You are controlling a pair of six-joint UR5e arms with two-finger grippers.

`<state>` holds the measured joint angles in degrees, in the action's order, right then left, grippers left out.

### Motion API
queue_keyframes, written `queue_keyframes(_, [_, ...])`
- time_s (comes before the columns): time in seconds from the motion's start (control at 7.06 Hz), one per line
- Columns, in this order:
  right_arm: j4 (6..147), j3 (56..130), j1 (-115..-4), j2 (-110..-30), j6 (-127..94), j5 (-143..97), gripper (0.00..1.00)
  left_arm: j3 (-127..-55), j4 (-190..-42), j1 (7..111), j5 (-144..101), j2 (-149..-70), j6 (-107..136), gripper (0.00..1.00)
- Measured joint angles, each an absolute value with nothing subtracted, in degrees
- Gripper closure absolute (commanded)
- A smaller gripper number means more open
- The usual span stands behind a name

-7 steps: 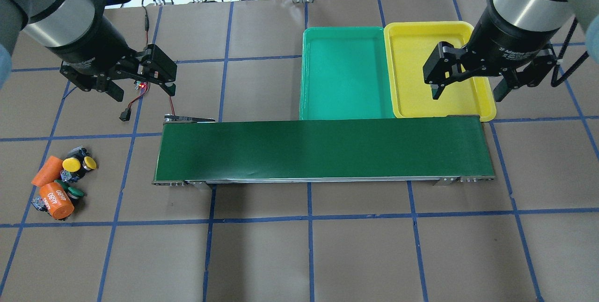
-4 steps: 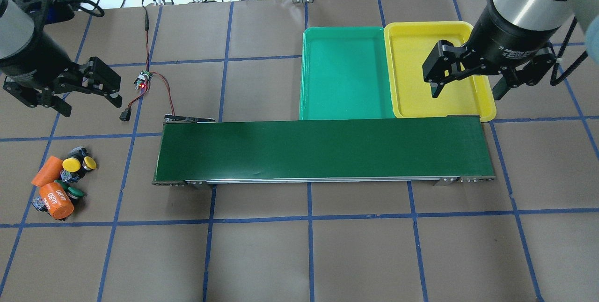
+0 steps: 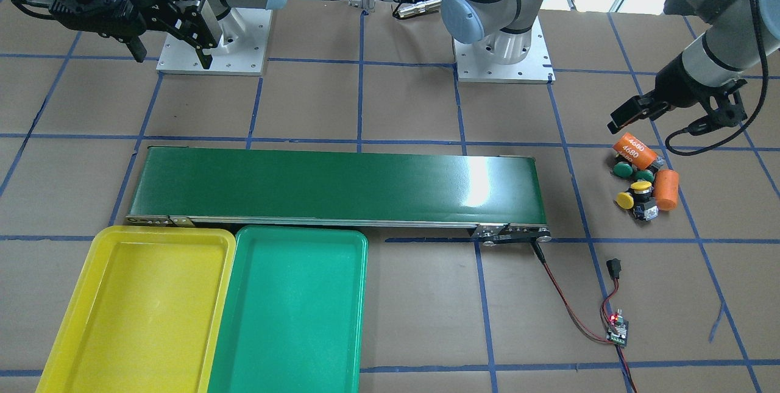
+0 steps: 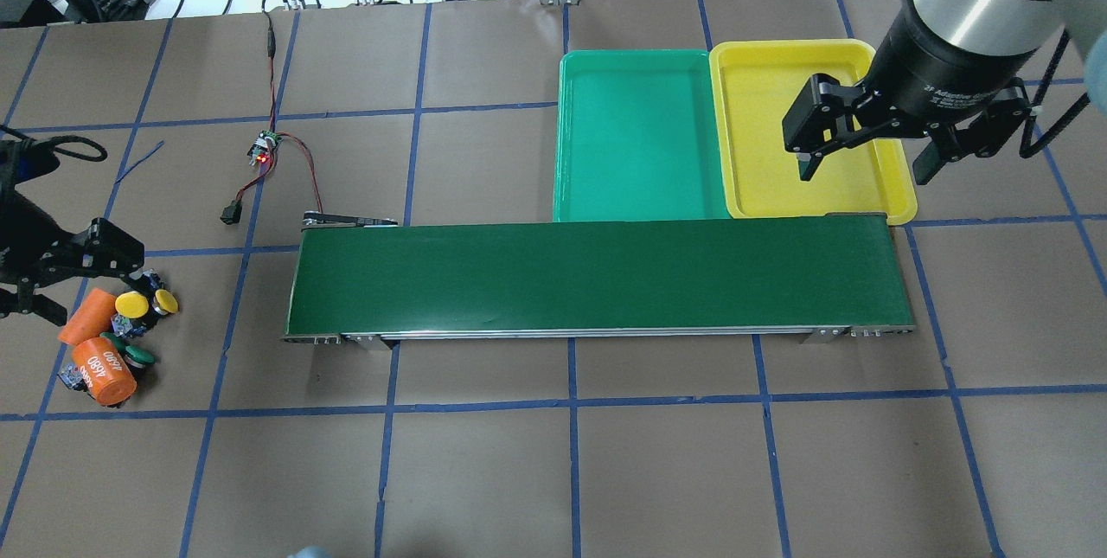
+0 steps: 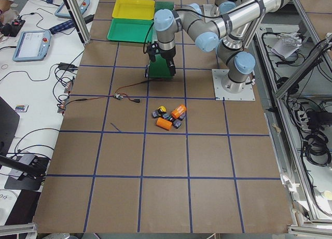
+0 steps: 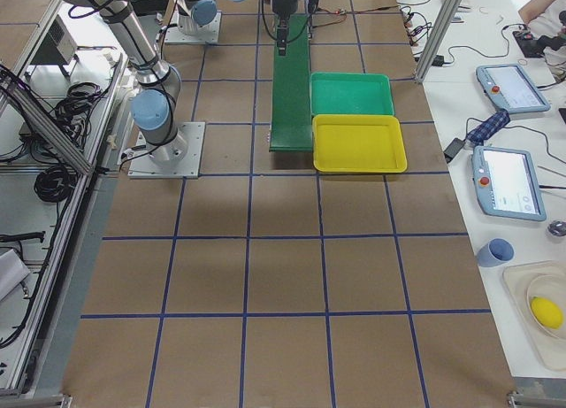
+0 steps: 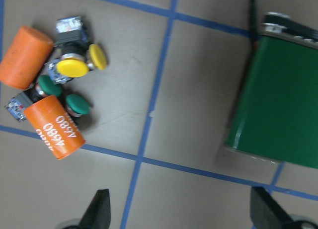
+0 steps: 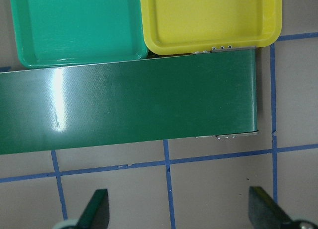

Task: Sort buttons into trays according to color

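Two yellow buttons (image 4: 131, 304) and two green buttons (image 4: 138, 356) lie in a tight pile with two orange cylinders (image 4: 104, 372) at the table's left. The pile also shows in the left wrist view, with yellow caps (image 7: 72, 68) and green caps (image 7: 77, 104). My left gripper (image 4: 86, 285) hangs open and empty above the pile's back edge. My right gripper (image 4: 863, 170) is open and empty high above the right part of the belt. The green tray (image 4: 640, 134) lies beside the yellow tray. Both trays hold nothing.
A long dark-green conveyor belt (image 4: 597, 277) runs across the middle, its right end in front of the trays. A small circuit board (image 4: 264, 147) with red and black wires lies behind the belt's left end.
My left arm has swung left and toward the table's front, from behind the belt's left end to above the button pile. The right arm has stayed put.
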<state>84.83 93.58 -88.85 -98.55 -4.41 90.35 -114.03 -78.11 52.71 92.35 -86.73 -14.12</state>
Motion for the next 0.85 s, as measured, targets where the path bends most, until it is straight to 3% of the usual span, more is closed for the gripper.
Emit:
queue_keyframes(0.28, [84.87, 93.74, -88.86, -98.91, -4.42, 90.35, 0.0, -119.16, -70.82, 48.6, 92.81, -89.45, -13.97, 0.0])
queue_keyframes(0.85, [85.11, 93.78, -88.86, -99.03, -4.39, 90.08, 0.0, -120.52, -66.39, 45.47, 94.2, -95.68, -13.52, 0.06])
